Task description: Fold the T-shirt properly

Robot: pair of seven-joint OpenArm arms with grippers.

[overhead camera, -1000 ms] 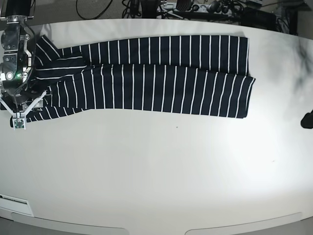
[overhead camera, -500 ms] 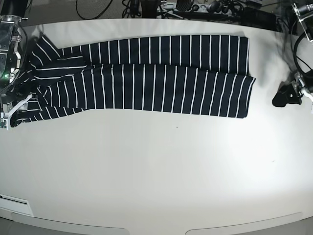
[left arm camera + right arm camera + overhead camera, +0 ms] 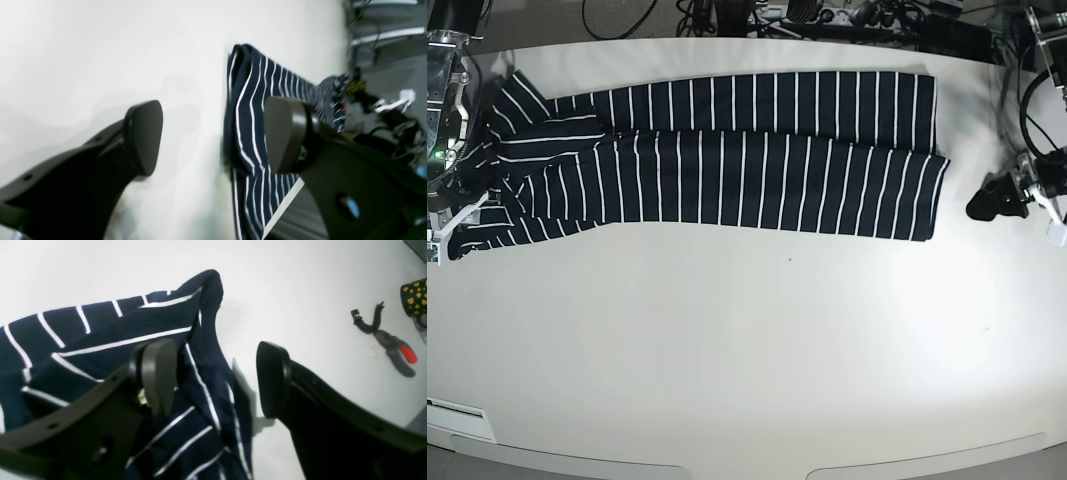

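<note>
The T-shirt (image 3: pixel 727 150), dark navy with thin white stripes, lies folded into a long band across the far half of the white table (image 3: pixel 777 350). My left gripper (image 3: pixel 992 202) hovers just off the shirt's right end. In the left wrist view it (image 3: pixel 213 136) is open, with the shirt's hem edge (image 3: pixel 248 113) between the pads, near the right pad (image 3: pixel 283 133). My right gripper (image 3: pixel 449 218) is at the shirt's left end. In the right wrist view it (image 3: pixel 217 376) is open and straddles the bunched sleeve fabric (image 3: pixel 200 340) without pinching it.
A red-handled pair of pliers (image 3: pixel 390 343) and a black cup with yellow hearts (image 3: pixel 415 295) lie on the table beyond the right gripper. Cables and equipment (image 3: pixel 757 15) crowd the table's far edge.
My left arm has come in from the right edge toward the shirt's right end. My right arm shifted left a second ago and has barely moved since. The shirt lies as before.
</note>
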